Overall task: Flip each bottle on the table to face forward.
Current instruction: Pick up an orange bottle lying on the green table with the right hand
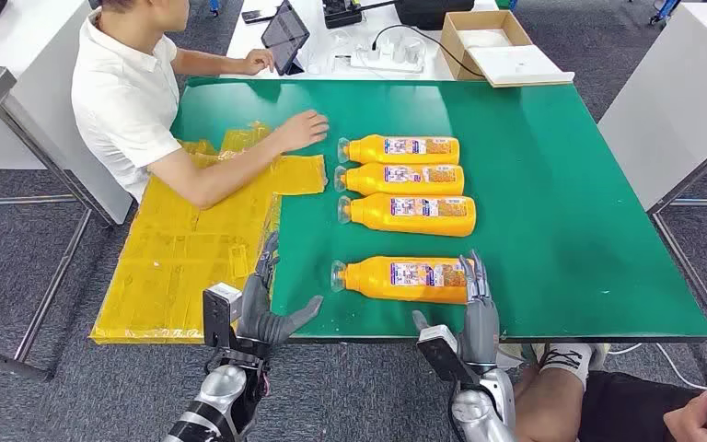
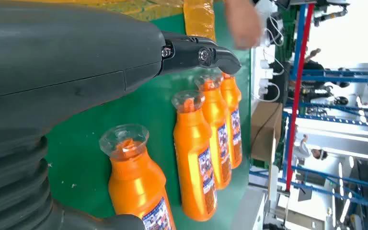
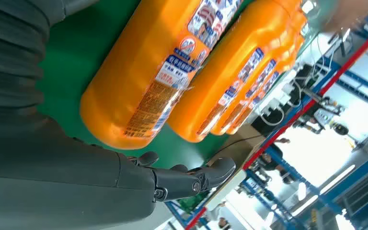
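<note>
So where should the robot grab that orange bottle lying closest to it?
Probably at the two ends of the orange plastic bottle lying nearest the robot. It lies on its side across the green table, clear cap toward the left hand, flat base by the right hand. Each open hand could come in from its own side, cup an end and roll it.

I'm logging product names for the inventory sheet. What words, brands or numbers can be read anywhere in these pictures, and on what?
No text can be read for certain.
Labels on the four orange plastic bottles lying on the green table: printed in blue, red and white, too small in the head view.
Nearest bottle's label in the right wrist view: blue characters and fine print, blurred and turned, not legible.
Tablet screen on the white desk: dark, nothing readable.
</note>
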Available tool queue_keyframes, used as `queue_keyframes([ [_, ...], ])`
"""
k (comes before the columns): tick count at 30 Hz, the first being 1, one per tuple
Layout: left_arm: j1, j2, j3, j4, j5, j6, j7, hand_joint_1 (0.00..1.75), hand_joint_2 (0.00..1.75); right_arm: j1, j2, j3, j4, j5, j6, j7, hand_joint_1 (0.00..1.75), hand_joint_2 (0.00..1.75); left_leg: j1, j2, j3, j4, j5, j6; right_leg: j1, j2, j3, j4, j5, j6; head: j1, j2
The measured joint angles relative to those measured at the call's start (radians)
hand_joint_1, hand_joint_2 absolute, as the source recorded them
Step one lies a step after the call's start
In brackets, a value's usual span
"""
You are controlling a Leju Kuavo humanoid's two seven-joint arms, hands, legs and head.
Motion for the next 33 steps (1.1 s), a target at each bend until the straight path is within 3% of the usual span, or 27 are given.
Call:
queue_keyframes([
  [20,0.008,0.000,0.003,0.000,-0.041,0.031,-0.023,0.00,1.75,0.000,-0.034,0.048,-0.025,0.064,0.099,0.082,0.00,1.75,0.000,0.000,0.000,0.000,0.000,0.000,0.000,0.000,0.000,0.000,0.000,0.000,0.000,0.000],
  [21,0.009,0.000,0.004,0.000,-0.044,0.031,-0.025,0.00,1.75,0.001,-0.036,0.053,-0.026,0.070,0.100,0.085,0.00,1.31,0.000,0.000,0.000,0.000,0.000,0.000,0.000,0.000,0.000,0.000,0.000,0.000,0.000,0.000],
  [24,0.013,0.001,0.005,0.001,-0.054,0.035,-0.028,0.00,1.75,0.004,-0.044,0.063,-0.033,0.078,0.101,0.092,0.00,1.31,0.000,0.000,0.000,0.000,0.000,0.000,0.000,0.000,0.000,0.000,0.000,0.000,0.000,0.000],
  [25,0.015,0.001,0.006,0.000,-0.059,0.037,-0.029,0.00,1.75,0.004,-0.047,0.065,-0.036,0.075,0.105,0.096,0.00,1.75,0.000,0.000,0.000,0.000,0.000,0.000,0.000,0.000,0.000,0.000,0.000,0.000,0.000,0.000],
  [29,0.026,0.001,0.006,-0.002,-0.072,0.043,-0.031,0.00,1.75,-0.004,-0.059,0.066,-0.044,0.061,0.161,0.139,0.00,1.75,0.000,0.000,0.000,0.000,0.000,0.000,0.000,0.000,0.000,0.000,0.000,0.000,0.000,0.000],
  [33,0.035,0.001,0.006,-0.002,-0.087,0.046,-0.028,0.00,1.75,-0.035,-0.088,0.082,-0.033,0.138,0.195,0.215,0.00,1.75,0.000,0.000,0.000,0.000,0.000,0.000,0.000,0.000,0.000,0.000,0.000,0.000,0.000,0.000],
])
